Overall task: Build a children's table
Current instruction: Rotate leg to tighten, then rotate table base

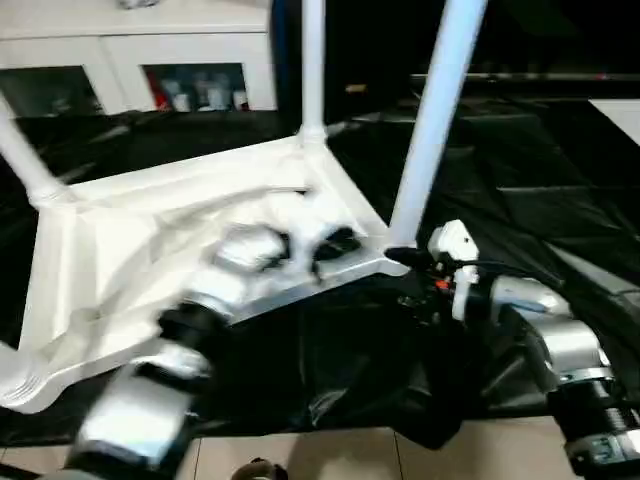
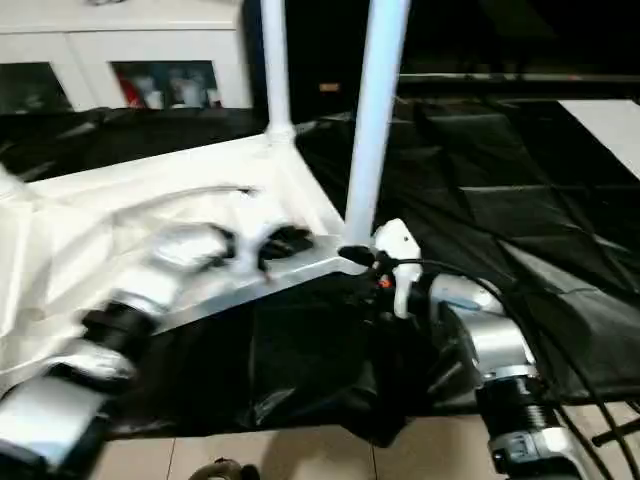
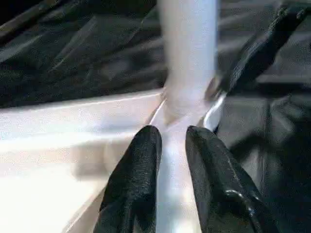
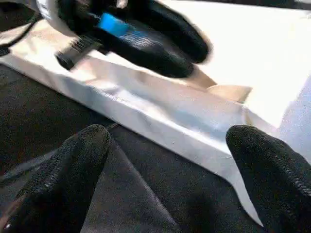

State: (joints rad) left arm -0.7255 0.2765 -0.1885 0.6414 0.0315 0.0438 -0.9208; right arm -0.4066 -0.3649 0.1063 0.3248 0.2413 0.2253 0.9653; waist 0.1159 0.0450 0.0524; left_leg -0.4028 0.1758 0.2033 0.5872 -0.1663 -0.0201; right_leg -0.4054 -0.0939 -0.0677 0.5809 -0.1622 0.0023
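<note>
Tabletop (image 1: 110,240) upside down, legs up | left hand (image 3: 170,160) narrow | right hand (image 4: 165,179) wide

A lab or workshop room is suggested: a work table (image 1: 560,200) is draped in black sheeting, and white glass-fronted cabinets (image 1: 150,60) are seen behind.

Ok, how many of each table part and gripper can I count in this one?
Tabletop: 1
Legs: 4
Grippers: 2, the left gripper and the right gripper
Total: 7
</note>
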